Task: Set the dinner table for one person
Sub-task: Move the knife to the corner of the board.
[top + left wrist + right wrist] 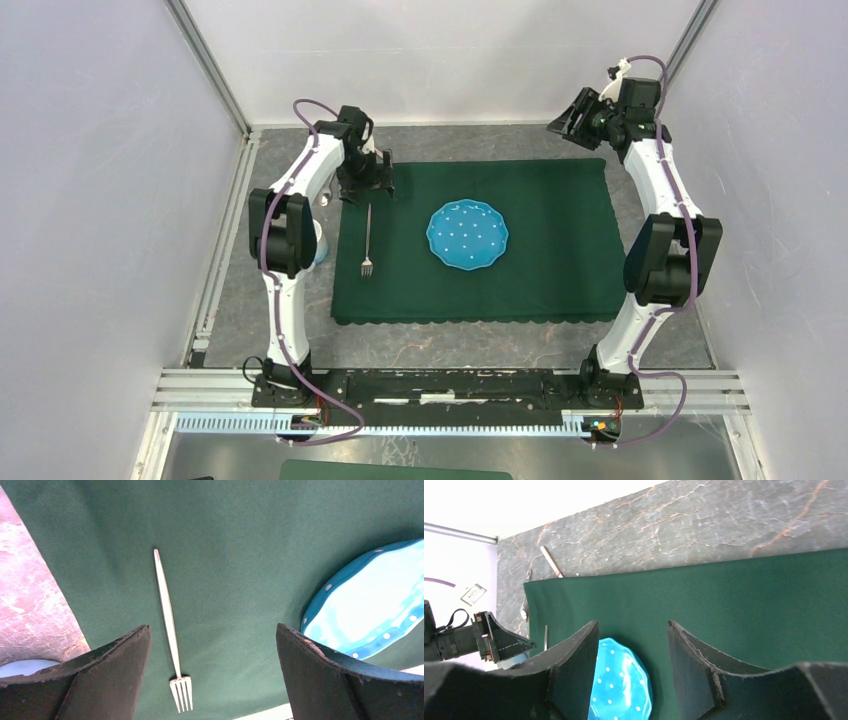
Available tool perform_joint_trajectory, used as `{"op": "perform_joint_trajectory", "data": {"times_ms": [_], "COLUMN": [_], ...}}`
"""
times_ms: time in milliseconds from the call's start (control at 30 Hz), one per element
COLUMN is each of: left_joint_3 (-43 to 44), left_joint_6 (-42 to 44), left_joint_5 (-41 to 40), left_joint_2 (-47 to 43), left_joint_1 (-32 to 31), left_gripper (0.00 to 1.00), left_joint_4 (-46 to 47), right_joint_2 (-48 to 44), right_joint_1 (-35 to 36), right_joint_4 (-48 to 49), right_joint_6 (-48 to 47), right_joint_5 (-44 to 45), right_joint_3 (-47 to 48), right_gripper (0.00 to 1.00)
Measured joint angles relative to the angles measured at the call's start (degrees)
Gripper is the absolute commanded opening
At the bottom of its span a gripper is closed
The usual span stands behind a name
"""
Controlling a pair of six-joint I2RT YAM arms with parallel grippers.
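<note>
The dinner table [450, 345], a large flat dark-grey stone-look surface with faint pale and reddish veins, fills the floor of the work cell. It looks like a hard, heavy slab: nothing to lift or grip, only a firm bed to set things on. Its middle lies under a dark green cloth with a scalloped near edge [560, 250], soft enough to ruck up if dragged. In the middle of the cloth sits a bright blue wavy-rimmed plate with white dots [467, 235]; glazed and probably breakable, it would best be taken at the rim. Left of it, well apart, a slim silver metal fork [368, 238] lies flat, tines toward the arms' bases. It looks light, stiff and slippery, flush on the fabric; mid-handle seems the place to pinch it.

The left gripper [366, 190] hovers over the far end of the fork's handle with its jaws spread wide and nothing in them. The right gripper [632, 625] hangs raised near the far right corner, jaws partly apart and empty.

A pale blue round thing [22, 666], perhaps a cup, is mostly hidden behind the left arm and finger. A thin pale stick [551, 561] on the bare stone just off the cloth's far left corner is too small to identify.
</note>
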Motion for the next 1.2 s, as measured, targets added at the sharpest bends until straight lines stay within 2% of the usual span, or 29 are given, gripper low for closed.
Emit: {"op": "perform_joint_trajectory", "data": {"times_ms": [167, 500, 700, 1033, 1200], "left_joint_3": [0.55, 2.49, 3.96, 15.78, 16.39], "left_joint_6": [-0.11, -2.67, -2.71, -2.71, -2.71], "left_joint_5": [0.70, 3.06, 4.04, 5.95, 6.14], "left_joint_2": [-0.13, -0.61, -0.57, 2.40, 3.58], "left_joint_1": [1.09, 5.92, 8.44, 11.61, 12.22], "left_gripper": [1.00, 1.00, 1.00, 1.00, 1.00], "left_joint_4": [0.55, 4.13, 4.74, 4.72, 4.37], "right_joint_2": [2.84, 8.92, 9.46, 9.64, 13.46], "right_joint_1": [3.21, 17.94, 19.93, 22.80, 26.49], "right_joint_4": [0.98, 2.10, 2.10, 2.01, 3.41], "right_joint_6": [0.81, 3.61, 4.00, 4.00, 5.27], "right_joint_5": [-3.10, -10.12, -12.00, -13.20, -15.85], "right_joint_3": [2.36, 5.46, 5.70, 5.92, 10.69], "right_gripper": [0.58, 0.59, 0.59, 0.58, 0.58]}}
